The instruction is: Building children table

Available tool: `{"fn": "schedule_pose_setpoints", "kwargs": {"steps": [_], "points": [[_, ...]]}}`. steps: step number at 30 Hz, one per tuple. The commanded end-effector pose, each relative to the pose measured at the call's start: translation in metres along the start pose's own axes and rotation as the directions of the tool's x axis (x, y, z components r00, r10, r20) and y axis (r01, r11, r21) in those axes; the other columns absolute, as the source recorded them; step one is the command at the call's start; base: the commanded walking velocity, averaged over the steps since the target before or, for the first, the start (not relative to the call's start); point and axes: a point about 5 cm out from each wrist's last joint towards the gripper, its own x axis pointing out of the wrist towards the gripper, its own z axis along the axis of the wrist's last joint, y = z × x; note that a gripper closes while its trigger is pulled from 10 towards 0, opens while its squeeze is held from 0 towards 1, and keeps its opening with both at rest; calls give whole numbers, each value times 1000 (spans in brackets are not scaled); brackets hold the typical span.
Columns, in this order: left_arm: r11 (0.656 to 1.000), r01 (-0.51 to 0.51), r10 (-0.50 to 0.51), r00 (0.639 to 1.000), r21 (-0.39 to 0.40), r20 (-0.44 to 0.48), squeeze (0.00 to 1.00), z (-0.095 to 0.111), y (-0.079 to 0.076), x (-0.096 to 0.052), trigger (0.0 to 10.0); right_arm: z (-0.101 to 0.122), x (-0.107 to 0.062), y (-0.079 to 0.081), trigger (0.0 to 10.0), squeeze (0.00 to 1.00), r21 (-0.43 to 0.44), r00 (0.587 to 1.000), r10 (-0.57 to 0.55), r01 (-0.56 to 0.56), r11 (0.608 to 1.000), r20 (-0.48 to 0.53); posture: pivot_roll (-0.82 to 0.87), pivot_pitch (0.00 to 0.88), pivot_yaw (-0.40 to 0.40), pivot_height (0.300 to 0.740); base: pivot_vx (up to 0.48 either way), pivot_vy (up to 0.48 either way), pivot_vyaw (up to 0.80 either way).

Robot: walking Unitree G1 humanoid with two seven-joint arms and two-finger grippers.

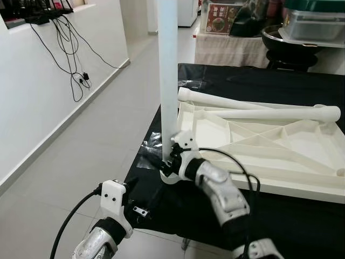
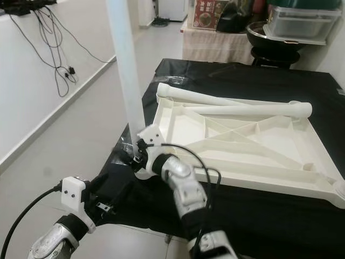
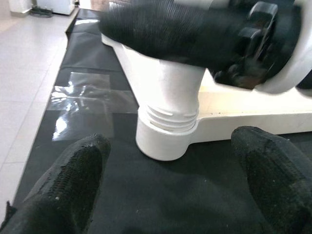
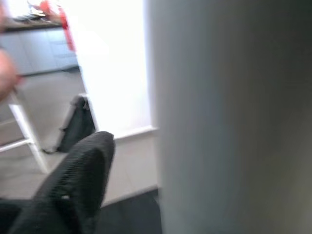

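A white children's table top [image 1: 280, 162] lies upside down on a black cloth [image 1: 269, 81]. One white table leg [image 1: 168, 81] stands upright in the near left corner socket [image 3: 165, 139], with some thread showing above the socket. My right gripper [image 1: 171, 159] is moving beside that table leg above the socket; in the right wrist view the leg [image 4: 234, 117] sits close beside one finger [image 4: 78, 180]. My left gripper [image 3: 170, 170] is open, low over the cloth just in front of the socket, with nothing between its fingers [image 3: 73, 175].
Two loose white legs [image 1: 226, 100] [image 1: 285, 114] lie across the far side of the table top. Grey floor [image 1: 81, 135] lies to the left, with black cables [image 1: 70, 48] hanging on a white wall. Boxes and a black pan [image 1: 291, 43] stand behind.
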Motion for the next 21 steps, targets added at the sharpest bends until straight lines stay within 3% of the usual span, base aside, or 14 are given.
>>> {"fn": "schedule_pose_setpoints", "kwargs": {"steps": [1, 2, 4, 9, 12, 13, 15, 16, 21], "points": [[1000, -7, 7, 1000, -2, -22, 0, -5, 1, -1, 10000, 7, 4, 9, 10000, 0, -56, 970, 241, -241, 969, -4, 78, 90, 1, 740, 0, 0, 0], [1000, -7, 7, 1000, -2, -22, 0, -5, 1, -1, 10000, 7, 4, 9, 10000, 0, -56, 970, 241, -241, 969, -4, 78, 90, 1, 740, 0, 0, 0], [1000, -8, 8, 1000, -1, -21, 0, -4, 0, -2, 10000, 10, 1, 4, 10000, 0, -59, 903, 425, -428, 902, -59, 85, 96, 2, 740, 0, 0, 0], [1000, -10, 10, 1000, -1, -20, 0, -4, 0, -2, 10000, 12, 2, -2, 10000, 0, -15, 879, 473, -475, 880, -57, 89, 101, 3, 740, 0, 0, 0], [1000, -11, 11, 1000, 0, -20, 0, -3, -1, -3, 10000, 10, 4, -7, 10000, 0, 1, 853, 512, -515, 857, -105, 94, 111, 2, 740, 0, 0, 0], [1000, -11, 11, 1000, -1, -20, 0, -3, -1, -3, 10000, 11, 4, -8, 2706, 0, 9, 844, 525, -527, 850, -105, 94, 111, 2, 740, 0, 0, 0], [1000, -12, 12, 1000, -1, -20, 0, -3, -1, -3, 10000, 12, 4, -8, 2706, 0, 13, 840, 533, -535, 845, -102, 94, 111, 2, 740, 0, 0, 0], [1000, -12, 12, 1000, -3, -21, 0, -3, -1, -3, 10000, 13, 4, -9, 0, 0, 22, 828, 552, -553, 833, -100, 93, 112, 2, 740, 0, 0, 0], [1000, -11, 11, 1000, -6, -19, 0, -3, -1, -3, 10000, 13, 2, -12, 0, 0, 22, 809, 579, -580, 814, -103, 89, 118, 2, 740, 0, 0, 0]]}}
